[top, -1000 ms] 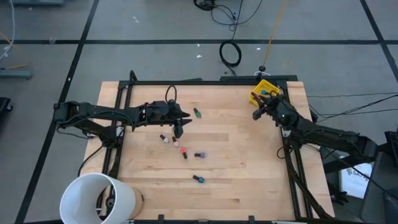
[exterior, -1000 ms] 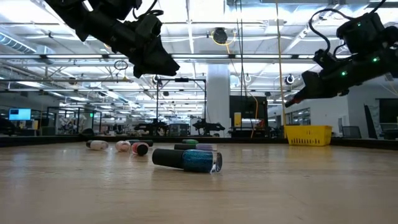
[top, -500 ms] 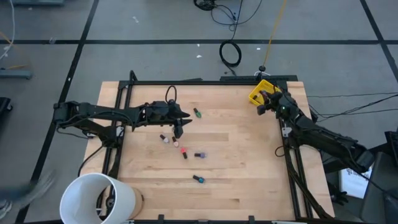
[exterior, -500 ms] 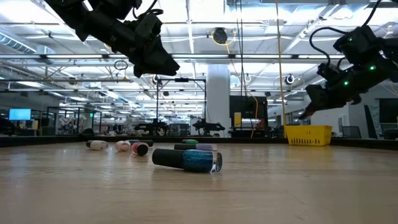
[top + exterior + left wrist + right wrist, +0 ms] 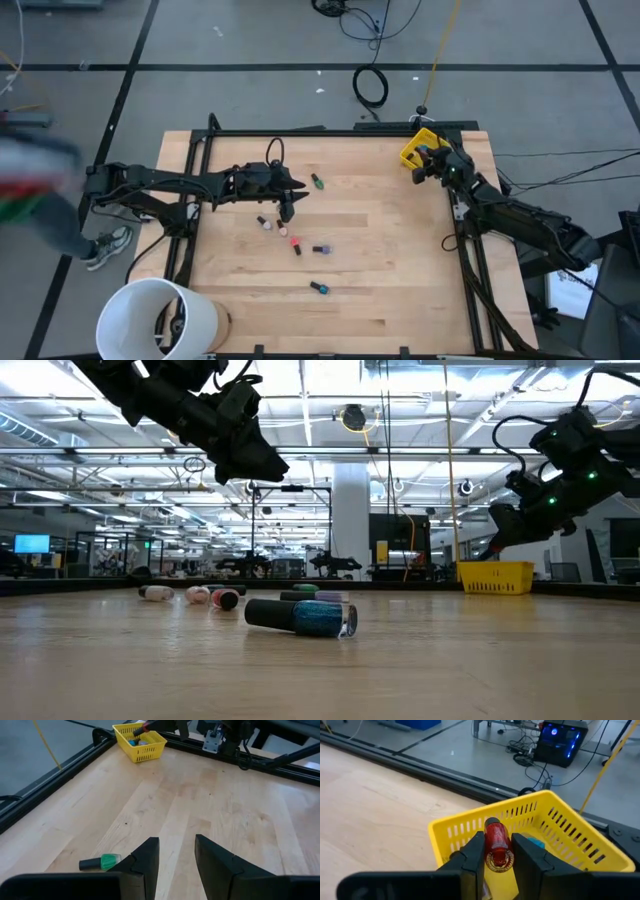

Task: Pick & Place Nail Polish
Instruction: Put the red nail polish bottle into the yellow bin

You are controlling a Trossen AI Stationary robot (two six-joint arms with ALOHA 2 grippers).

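Right hand [image 5: 495, 851] grips a red nail polish bottle [image 5: 496, 842] over the yellow bin [image 5: 560, 827].

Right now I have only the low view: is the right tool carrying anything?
Observer: Yes. The right wrist view shows the right tool shut on a red bottle.
Operator: Is it at the bin?
Observer: It is at the edge of the yellow bin, with the bottle held over the inside and not released.
Operator: And the left tool?
Observer: The left tool is open and empty above the table. A green bottle lies on its side on the wood close by.
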